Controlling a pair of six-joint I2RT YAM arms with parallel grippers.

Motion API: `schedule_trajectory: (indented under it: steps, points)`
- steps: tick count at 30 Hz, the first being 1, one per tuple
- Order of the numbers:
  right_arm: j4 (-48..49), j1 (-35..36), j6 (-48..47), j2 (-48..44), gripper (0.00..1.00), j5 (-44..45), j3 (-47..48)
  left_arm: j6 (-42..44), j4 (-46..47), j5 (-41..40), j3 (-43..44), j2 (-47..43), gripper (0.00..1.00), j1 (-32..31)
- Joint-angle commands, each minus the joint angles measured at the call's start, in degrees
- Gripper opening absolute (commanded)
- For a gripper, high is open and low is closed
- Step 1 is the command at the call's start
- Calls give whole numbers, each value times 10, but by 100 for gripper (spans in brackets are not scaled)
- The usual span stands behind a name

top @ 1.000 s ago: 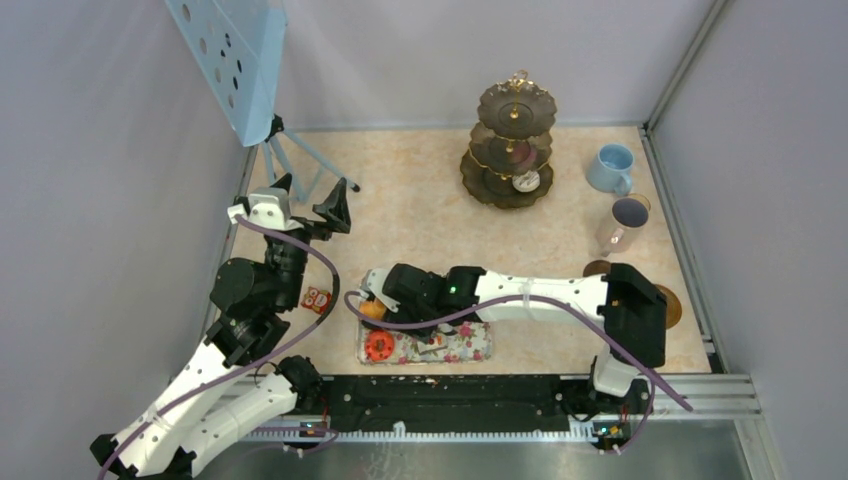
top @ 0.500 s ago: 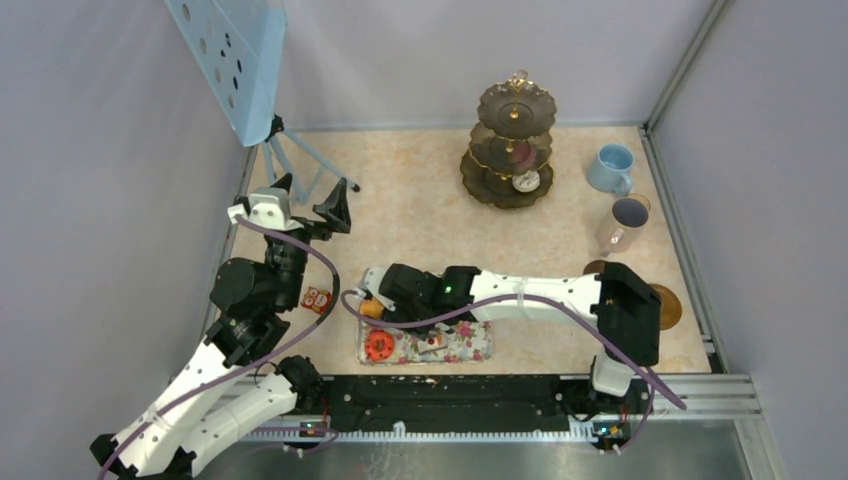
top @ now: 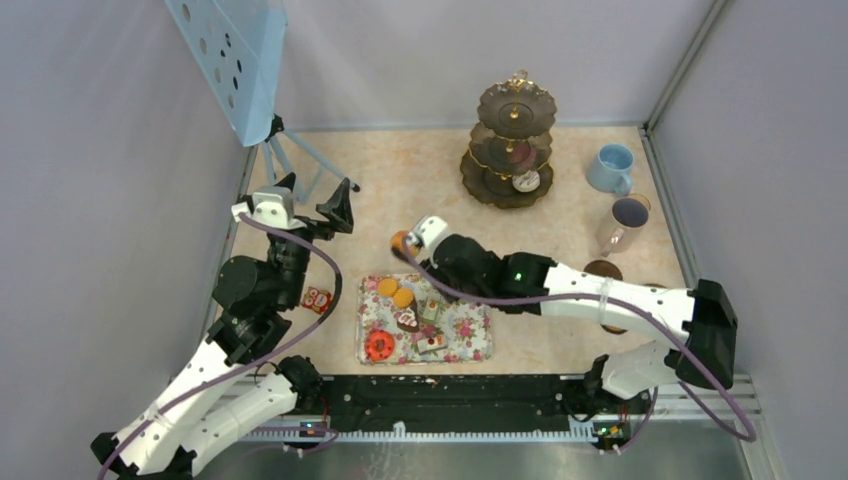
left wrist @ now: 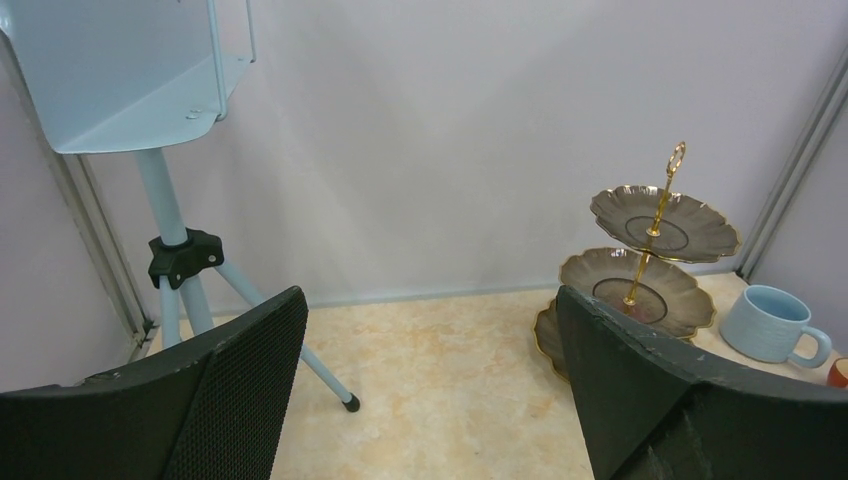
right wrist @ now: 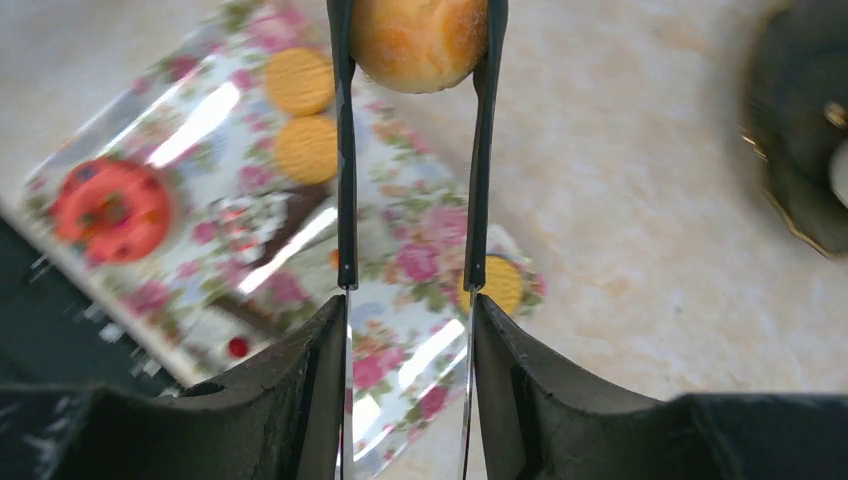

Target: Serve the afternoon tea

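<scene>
My right gripper (top: 438, 252) (right wrist: 410, 305) is shut on the black tongs (right wrist: 344, 180), whose tips pinch a golden-orange round bun (top: 401, 242) (right wrist: 418, 38) above the tabletop just behind the floral tray (top: 472, 342) (right wrist: 420, 250). On the tray lie a red donut (top: 379, 345) (right wrist: 112, 208), three orange rounds (top: 387, 287) (right wrist: 307, 148) and cake slices (top: 408, 320). The dark three-tier stand (top: 512, 140) (left wrist: 650, 260) is at the back. A light-blue cup (top: 610, 168) (left wrist: 768, 322) and a pale-grey cup (top: 625, 222) stand at the right. My left gripper (top: 312, 200) (left wrist: 430, 330) hangs open and empty at the left.
A light-blue tripod stand (top: 240, 60) (left wrist: 185, 250) fills the back left corner. A small red box (top: 317, 299) lies by the left arm. A brown saucer (top: 600, 270) sits beside the right arm. Grey walls close in three sides.
The right gripper rose from the tray's left end and moved back and to the right with the bun in the tongs, uncovering the treats on the tray. The left arm stayed still.
</scene>
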Motion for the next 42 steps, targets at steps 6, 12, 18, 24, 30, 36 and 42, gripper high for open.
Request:
schedule_trajectory:
  steps: [6,12,18,24,30,36,42]
  points:
    - [146,-214,114,87,11,120,10,-14,17,17,-1,6,99,2]
    - [167,-280,148,198,12,123,85,-20,16,22,-2,4,99,2]
    - [194,-298,150,251,12,154,116,-22,17,24,-2,4,99,2]
    - [213,-326,159,273,15,145,126,-22,19,26,-3,4,99,2]
    - [238,-345,143,319,23,140,153,-21,19,25,-4,4,99,2]
    - [240,-351,133,350,39,139,184,-20,18,26,-4,2,99,2]
    - [230,-352,132,344,50,127,183,-20,20,29,-3,2,99,2]
